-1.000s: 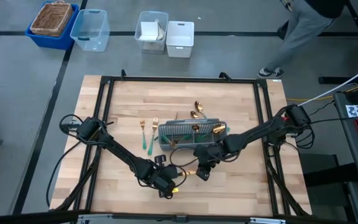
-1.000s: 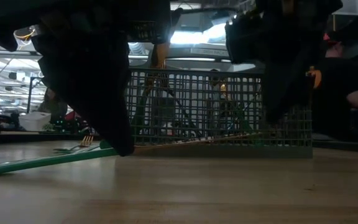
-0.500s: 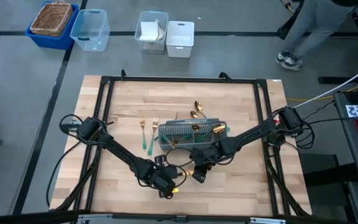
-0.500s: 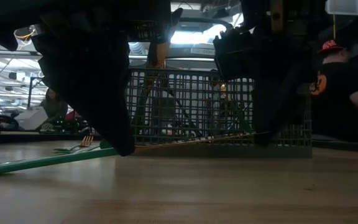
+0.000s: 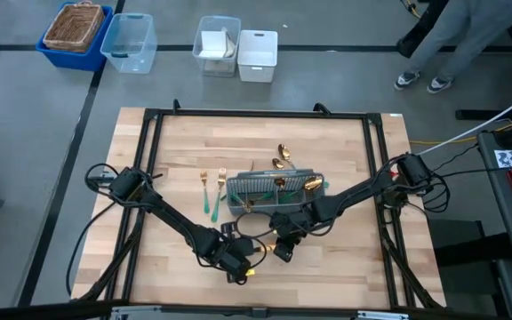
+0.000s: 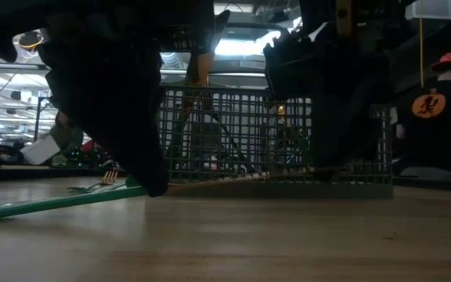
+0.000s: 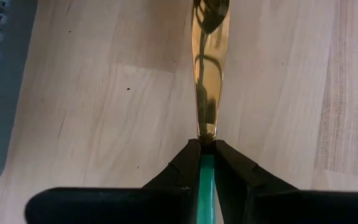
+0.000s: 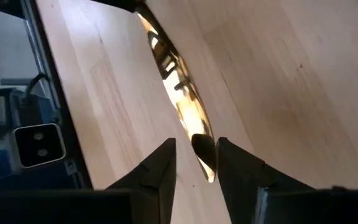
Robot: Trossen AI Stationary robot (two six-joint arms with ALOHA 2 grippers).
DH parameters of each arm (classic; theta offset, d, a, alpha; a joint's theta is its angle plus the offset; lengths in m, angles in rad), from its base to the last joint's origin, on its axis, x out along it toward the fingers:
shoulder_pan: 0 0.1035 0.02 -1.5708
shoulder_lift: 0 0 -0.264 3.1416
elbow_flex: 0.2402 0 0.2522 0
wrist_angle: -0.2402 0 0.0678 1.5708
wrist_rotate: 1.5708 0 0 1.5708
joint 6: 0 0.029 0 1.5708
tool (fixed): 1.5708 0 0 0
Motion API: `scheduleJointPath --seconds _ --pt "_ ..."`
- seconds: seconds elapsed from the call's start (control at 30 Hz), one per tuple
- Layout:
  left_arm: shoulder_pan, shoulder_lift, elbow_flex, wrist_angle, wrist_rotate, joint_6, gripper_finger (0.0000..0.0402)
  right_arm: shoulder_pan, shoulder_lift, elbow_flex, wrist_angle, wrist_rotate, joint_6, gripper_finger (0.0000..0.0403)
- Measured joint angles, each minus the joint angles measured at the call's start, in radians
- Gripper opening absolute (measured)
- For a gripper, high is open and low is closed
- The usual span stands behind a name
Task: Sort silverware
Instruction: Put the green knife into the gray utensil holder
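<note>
Left claw (image 7: 207, 163) pinched a knife (image 7: 208, 74) by its teal handle; right claw (image 8: 194, 163), spread around the gold blade tip, risked a tug-of-war.

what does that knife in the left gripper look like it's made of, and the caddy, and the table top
Knife: the blade looks like polished gold-toned metal, mirror reflections showing; the teal handle between the left gripper fingers may be plastic or enamel. Caddy: grey open mesh, plastic or coated wire, hard to tell. Table: pale wood planks with visible grain and seams.
</note>
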Motion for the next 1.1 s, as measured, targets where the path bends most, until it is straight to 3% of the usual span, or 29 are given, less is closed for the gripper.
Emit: scheduleJointPath --seconds 0.33,0.7,1.1 --pt "-0.001 -0.002 0.0 0.0 -0.001 0.0 0.0029 0.002 0.01 -0.002 0.034 -0.013 -0.006 0.0009" --pt "0.001 -0.027 0.0 -0.003 0.026 -0.016 0.0029 0.002 0.004 0.0 0.053 -0.075 -0.002 0.0005" --pt "-0.025 -0.195 0.0 -0.037 0.027 -0.008 0.0029 0.001 0.004 0.122 -0.012 -0.121 -0.031 0.0001"
